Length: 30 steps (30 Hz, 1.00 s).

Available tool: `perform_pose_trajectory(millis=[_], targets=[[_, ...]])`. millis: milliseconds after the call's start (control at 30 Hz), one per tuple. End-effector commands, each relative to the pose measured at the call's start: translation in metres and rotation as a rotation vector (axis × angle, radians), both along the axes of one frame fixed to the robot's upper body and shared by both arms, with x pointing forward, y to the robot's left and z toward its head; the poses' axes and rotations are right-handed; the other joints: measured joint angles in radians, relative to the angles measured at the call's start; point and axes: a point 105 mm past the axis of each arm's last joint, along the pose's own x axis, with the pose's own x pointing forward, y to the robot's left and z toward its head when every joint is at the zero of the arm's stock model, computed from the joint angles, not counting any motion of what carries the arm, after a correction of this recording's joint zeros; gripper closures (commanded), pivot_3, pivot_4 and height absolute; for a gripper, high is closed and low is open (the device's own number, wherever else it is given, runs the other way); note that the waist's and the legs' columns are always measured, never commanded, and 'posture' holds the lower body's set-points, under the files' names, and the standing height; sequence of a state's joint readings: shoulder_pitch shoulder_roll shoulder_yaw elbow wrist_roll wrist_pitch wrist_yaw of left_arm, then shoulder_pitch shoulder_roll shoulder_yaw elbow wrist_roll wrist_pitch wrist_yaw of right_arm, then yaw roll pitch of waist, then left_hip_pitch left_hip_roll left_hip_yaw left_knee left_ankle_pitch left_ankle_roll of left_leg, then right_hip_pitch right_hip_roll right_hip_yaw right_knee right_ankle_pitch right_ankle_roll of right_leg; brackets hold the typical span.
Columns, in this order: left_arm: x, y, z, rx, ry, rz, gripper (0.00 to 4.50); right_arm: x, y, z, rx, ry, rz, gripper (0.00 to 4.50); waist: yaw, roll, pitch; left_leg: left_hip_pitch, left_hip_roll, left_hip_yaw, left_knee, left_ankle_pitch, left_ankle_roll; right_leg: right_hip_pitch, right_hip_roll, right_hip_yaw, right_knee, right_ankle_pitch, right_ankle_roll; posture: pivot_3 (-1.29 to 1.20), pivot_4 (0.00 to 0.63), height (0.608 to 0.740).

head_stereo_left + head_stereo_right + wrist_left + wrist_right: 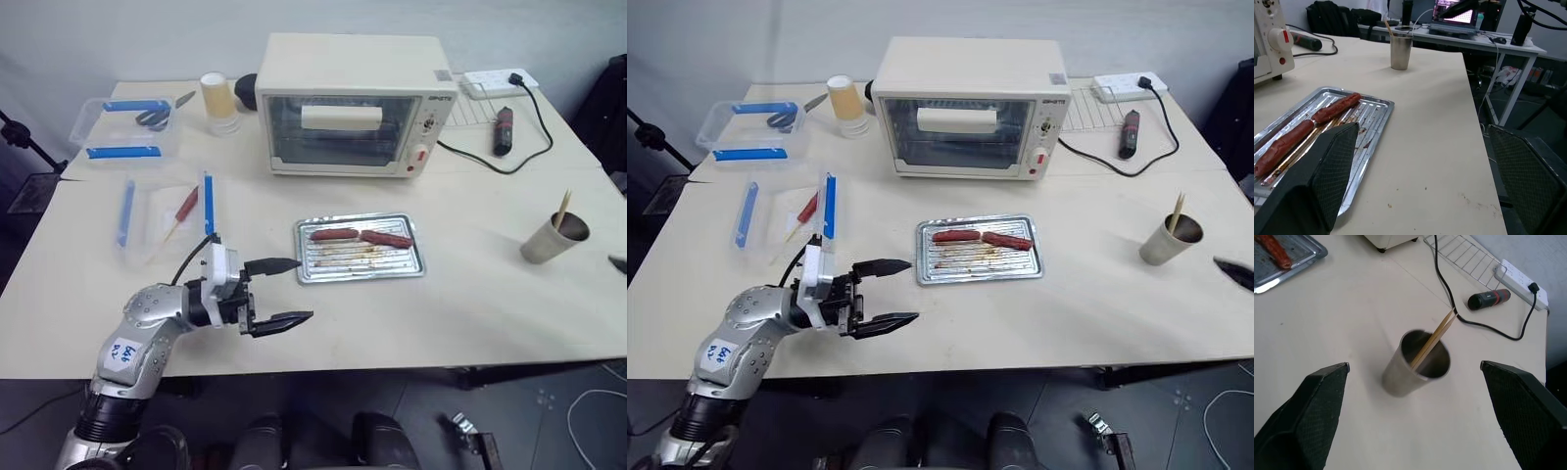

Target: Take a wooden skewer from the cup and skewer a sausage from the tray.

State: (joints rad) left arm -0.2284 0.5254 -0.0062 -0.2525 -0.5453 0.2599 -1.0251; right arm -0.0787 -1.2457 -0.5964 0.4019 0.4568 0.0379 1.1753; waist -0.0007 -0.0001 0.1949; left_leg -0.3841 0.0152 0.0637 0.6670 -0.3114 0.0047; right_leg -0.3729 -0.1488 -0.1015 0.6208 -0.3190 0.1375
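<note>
The right gripper (1415, 418), fingers wide apart and empty, hovers just short of the cup (1413, 367), where the wooden skewer (1434, 339) leans on the rim. The left gripper (290, 292), also spread, sits near the tray (361, 272), holding nothing, well left of the cup.

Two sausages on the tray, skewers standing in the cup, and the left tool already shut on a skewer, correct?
Not quite. The left tool is open and empty, as the left eye view shows. The rest holds: two sausages lie on the tray, and the skewers stand in the cup.
</note>
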Motion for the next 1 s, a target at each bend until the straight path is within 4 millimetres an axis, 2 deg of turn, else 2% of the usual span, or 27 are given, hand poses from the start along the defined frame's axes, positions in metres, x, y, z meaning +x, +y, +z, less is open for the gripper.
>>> perform_pose_trajectory(millis=[33,100,167,233,300,367,567,800,1000], targets=[[0.0,0.004,0.003,0.0,-0.043,0.033,0.05,0.021,0.005,0.001,-0.042,0.128,-0.014,0.0,-0.001,0.0,0.0,-0.001,0.0,0.0,0.0,0.0,0.0,-0.001,0.0,0.0,0.0,0.0,0.0,0.0,0.15,0.74],[0.0,0.004,0.002,-0.002,-0.042,0.045,0.05,0.035,0.007,0.001,-0.076,0.164,-0.029,0.0,0.001,0.0,0.0,-0.002,0.0,0.0,0.0,0.0,0.0,-0.001,0.0,0.0,-0.001,0.0,0.0,0.0,0.15,0.74],[-0.002,0.005,0.001,-0.001,-0.043,0.057,0.0,0.052,0.008,0.005,-0.097,0.165,-0.066,0.4,0.003,0.001,0.001,-0.003,-0.001,-0.001,0.001,0.0,0.0,-0.001,-0.001,-0.001,-0.001,0.0,0.0,0.0,0.15,0.74],[-0.004,0.005,0.001,-0.003,-0.042,0.065,0.0,0.07,0.008,0.011,-0.132,0.132,-0.102,0.85,0.002,0.001,0.001,-0.004,-0.001,0.0,0.002,0.0,0.0,-0.002,-0.002,0.0,-0.001,0.0,0.0,0.0,0.15,0.74],[-0.005,0.005,0.001,-0.004,-0.041,0.074,0.0,0.082,0.01,0.012,-0.155,0.126,-0.113,1.63,0.002,0.001,0.001,-0.005,-0.001,-0.001,0.003,0.0,0.0,-0.002,-0.001,-0.001,-0.001,0.0,0.0,0.0,0.15,0.74],[-0.006,0.005,0.0,-0.005,-0.037,0.083,0.0,0.091,0.011,0.012,-0.161,0.119,-0.129,2.18,0.001,0.001,0.001,-0.005,-0.001,-0.001,0.003,0.0,0.0,-0.002,-0.001,-0.001,-0.001,0.0,0.0,0.0,0.15,0.74],[-0.008,0.007,0.0,-0.005,-0.034,0.109,0.0,0.105,0.014,0.011,-0.151,0.134,-0.144,2.18,0.002,0.001,0.001,-0.006,-0.002,-0.001,0.002,0.0,0.0,-0.002,-0.001,-0.001,-0.001,0.0,0.0,0.0,0.15,0.74],[-0.009,0.008,0.001,-0.003,-0.032,0.12,0.0,0.108,0.01,0.004,-0.165,0.163,-0.17,2.18,-0.001,0.001,0.001,-0.005,-0.001,-0.001,0.002,0.0,0.0,-0.003,-0.001,-0.001,-0.001,0.0,0.0,0.0,0.15,0.74],[-0.008,0.01,0.001,0.002,-0.034,0.129,0.0,0.108,0.018,-0.001,-0.144,0.188,-0.115,2.18,-0.001,0.001,0.001,-0.005,-0.001,0.0,0.002,0.0,0.0,-0.003,-0.001,-0.001,-0.001,0.0,0.0,0.0,0.15,0.74]])
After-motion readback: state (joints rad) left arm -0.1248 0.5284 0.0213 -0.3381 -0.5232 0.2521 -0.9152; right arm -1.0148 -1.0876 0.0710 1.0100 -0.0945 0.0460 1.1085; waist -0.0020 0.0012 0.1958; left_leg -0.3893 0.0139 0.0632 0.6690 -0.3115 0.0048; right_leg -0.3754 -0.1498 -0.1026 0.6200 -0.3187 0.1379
